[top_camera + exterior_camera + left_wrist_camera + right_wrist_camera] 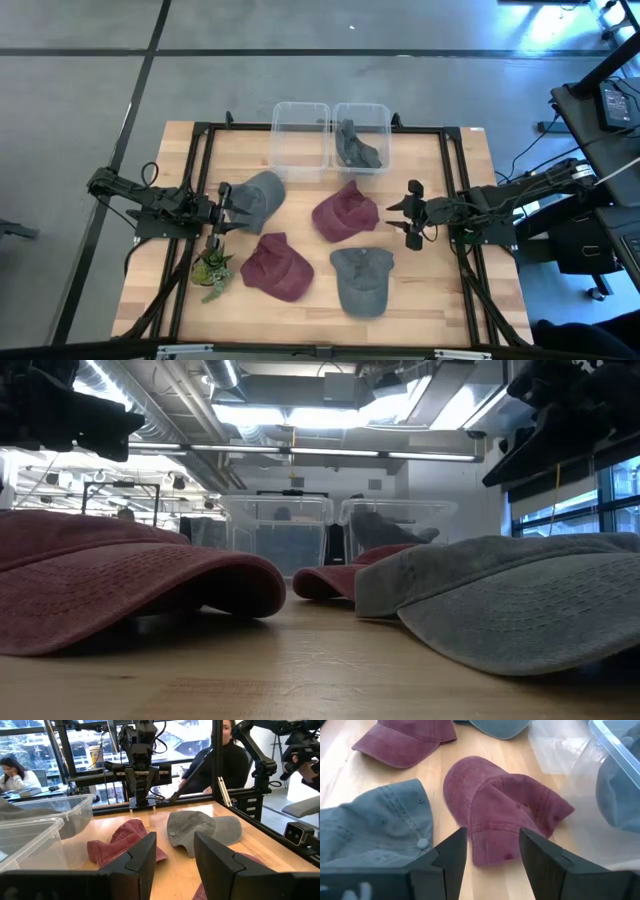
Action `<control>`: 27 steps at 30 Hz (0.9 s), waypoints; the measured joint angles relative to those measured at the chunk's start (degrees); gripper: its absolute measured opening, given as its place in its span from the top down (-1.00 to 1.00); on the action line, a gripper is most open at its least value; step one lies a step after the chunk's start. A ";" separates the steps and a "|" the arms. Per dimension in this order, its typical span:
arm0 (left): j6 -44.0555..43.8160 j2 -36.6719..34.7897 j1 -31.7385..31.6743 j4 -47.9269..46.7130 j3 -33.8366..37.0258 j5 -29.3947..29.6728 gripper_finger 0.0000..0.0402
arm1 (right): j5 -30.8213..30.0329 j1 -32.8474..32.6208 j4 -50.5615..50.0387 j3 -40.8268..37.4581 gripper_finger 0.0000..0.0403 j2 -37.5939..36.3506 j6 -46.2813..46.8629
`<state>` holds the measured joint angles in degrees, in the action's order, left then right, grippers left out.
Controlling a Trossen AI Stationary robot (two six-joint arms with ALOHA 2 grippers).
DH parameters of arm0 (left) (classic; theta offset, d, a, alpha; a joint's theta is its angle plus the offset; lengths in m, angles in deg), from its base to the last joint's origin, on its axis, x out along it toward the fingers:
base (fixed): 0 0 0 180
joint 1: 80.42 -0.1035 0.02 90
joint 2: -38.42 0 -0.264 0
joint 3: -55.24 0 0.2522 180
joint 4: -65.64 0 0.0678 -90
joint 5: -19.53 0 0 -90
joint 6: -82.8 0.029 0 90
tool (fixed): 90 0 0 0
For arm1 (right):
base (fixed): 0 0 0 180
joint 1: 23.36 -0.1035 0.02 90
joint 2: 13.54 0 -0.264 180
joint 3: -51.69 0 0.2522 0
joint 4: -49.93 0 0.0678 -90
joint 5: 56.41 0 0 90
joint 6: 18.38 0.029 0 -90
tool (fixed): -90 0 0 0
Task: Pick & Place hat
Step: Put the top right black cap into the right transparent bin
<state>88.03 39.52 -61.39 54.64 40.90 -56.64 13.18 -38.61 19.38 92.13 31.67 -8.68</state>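
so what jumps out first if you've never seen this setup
Four caps lie scattered on the wooden table: two maroon caps mid-table and two grey caps. At the far edge stand two clear plastic bins, the right-hand one already holding a dark cap. The left gripper and right gripper flank the caps, both open.

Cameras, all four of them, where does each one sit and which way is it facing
High view: above the table, looking straight down; both arms show.
Low view: at tabletop height, level across the hats toward the bins; arms overhead.
Left wrist view: on the left arm, across the table past the open left gripper to the right arm.
Right wrist view: on the right arm, over the open right gripper, down at the maroon hat.
Shared: that maroon hat shows in every view.
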 joint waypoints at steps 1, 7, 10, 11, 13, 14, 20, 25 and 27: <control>0.00 0.02 0.00 0.00 0.00 0.02 0.37 | 0.00 0.00 0.29 0.00 0.11 0.00 0.59; 0.00 0.00 0.00 0.00 0.00 0.03 0.37 | -3.70 0.66 8.70 0.00 0.11 0.04 -1.53; 0.00 0.00 0.00 0.00 0.00 0.05 0.36 | -8.40 3.74 14.55 2.27 0.11 0.85 -8.53; 0.00 0.02 0.00 0.00 0.00 0.10 0.36 | -8.46 5.12 14.72 3.94 0.11 1.56 -10.40; 0.00 0.00 0.00 0.00 0.00 0.26 0.36 | -8.05 8.77 12.95 8.58 0.11 4.08 -11.30; 0.00 0.00 0.00 0.00 0.00 0.32 0.36 | -7.99 10.84 11.03 11.13 0.11 5.67 -10.19; 0.02 0.01 0.00 0.00 0.00 0.70 0.36 | -3.00 23.73 -6.56 27.31 0.11 17.25 -4.06; 0.04 0.02 0.00 0.00 0.00 0.70 0.36 | 7.19 30.92 -12.84 36.72 0.11 26.94 -0.75; 0.04 0.01 0.00 0.00 0.00 0.70 0.36 | 7.78 32.05 -13.82 39.21 0.11 29.90 -3.24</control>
<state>88.08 39.53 -61.39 54.64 40.90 -55.94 20.96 -6.55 5.56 131.34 61.57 -11.91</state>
